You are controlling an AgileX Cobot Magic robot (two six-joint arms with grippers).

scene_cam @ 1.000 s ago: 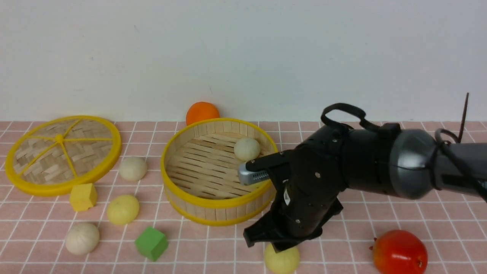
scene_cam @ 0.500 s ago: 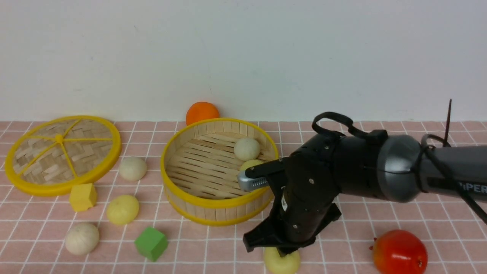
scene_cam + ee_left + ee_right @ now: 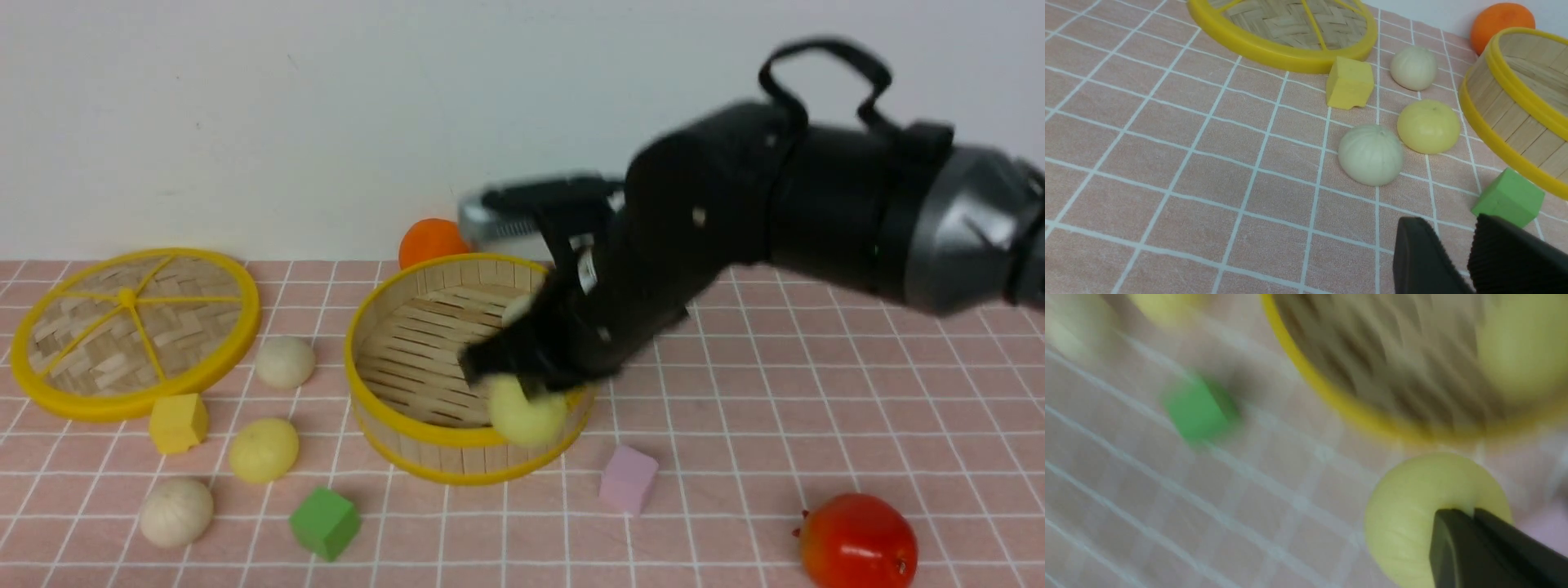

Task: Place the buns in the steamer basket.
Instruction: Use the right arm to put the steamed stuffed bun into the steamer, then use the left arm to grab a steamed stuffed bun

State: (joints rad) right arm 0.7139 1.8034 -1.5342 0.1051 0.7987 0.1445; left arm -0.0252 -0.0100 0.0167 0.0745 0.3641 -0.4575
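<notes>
yellow bun (image 3: pixel 526 420) | pinched in right gripper (image 3: pixel 522 390) | near steamer basket (image 3: pixel 424 445) rim

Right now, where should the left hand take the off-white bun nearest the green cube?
Probably from straight above, closing across the widest part of the off-white bun. It sits as a low dome, so its rounded flanks are the only opposing surfaces. Turn the left hand so no finger lands on the side facing the yellow bun, close beside it.

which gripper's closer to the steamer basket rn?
Right. The right gripper, shut on a pale yellow bun, hangs at the near rim of the steamer basket. The left gripper is back by the green cube, short of the basket, out of the front view.
</notes>
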